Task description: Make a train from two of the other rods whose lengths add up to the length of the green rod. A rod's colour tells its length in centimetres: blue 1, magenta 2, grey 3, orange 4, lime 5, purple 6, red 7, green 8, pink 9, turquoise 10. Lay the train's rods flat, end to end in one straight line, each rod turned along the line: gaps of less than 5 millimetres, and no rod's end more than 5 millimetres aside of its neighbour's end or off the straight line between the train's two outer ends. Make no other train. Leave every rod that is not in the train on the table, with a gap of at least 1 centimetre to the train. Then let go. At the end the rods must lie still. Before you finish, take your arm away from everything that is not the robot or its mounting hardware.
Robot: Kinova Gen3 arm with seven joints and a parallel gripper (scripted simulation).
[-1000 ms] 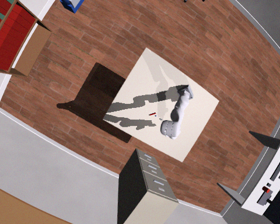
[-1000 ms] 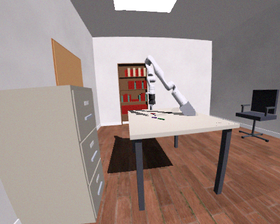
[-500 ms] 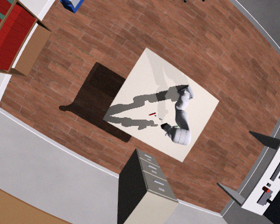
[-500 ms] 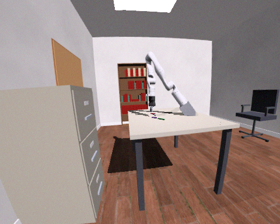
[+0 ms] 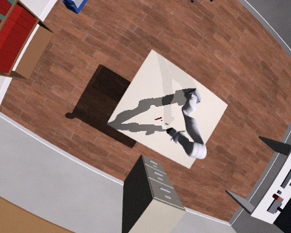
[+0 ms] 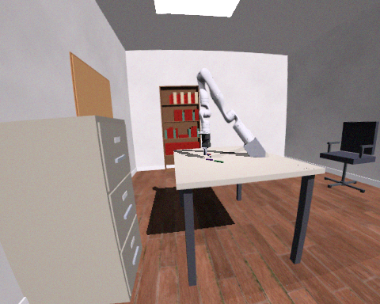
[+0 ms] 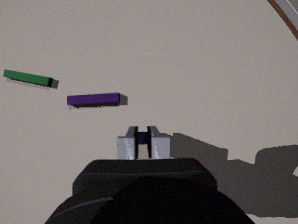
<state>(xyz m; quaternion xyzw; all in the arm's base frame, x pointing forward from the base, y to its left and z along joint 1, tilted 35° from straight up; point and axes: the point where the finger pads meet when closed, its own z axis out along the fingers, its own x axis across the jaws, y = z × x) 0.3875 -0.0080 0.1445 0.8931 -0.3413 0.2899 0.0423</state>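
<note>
While the gripper (image 7: 143, 143) hung over the white table (image 7: 173, 23), its two grey fingers stood close together, with only a thin gap between them; in that gap sat a small dark blue bit, which looked like the blue rod (image 7: 141, 137), pinched on both sides; how much of it stuck out below could not be seen, because the black body of the gripper hid the rest. From the wrist view the green rod (image 7: 28, 78) lay flat on the table, up and to the left of the fingers; the purple rod (image 7: 93, 99) lay flat too, between the green rod and the gripper, nearer to the gripper; the two rods pointed almost the same way, but they did not touch, and there was a bare strip of table between their ends. Neither rod touched the fingers. From the top view a red rod (image 5: 158, 118) lay apart from those two, on the far side of the gripper from the green rod; the white arm (image 5: 191, 127) bent over the table above them and threw long grey shadows across it. From the side view the gripper pointed straight down, close above the table top; whether it touched the table could not be told.
</note>
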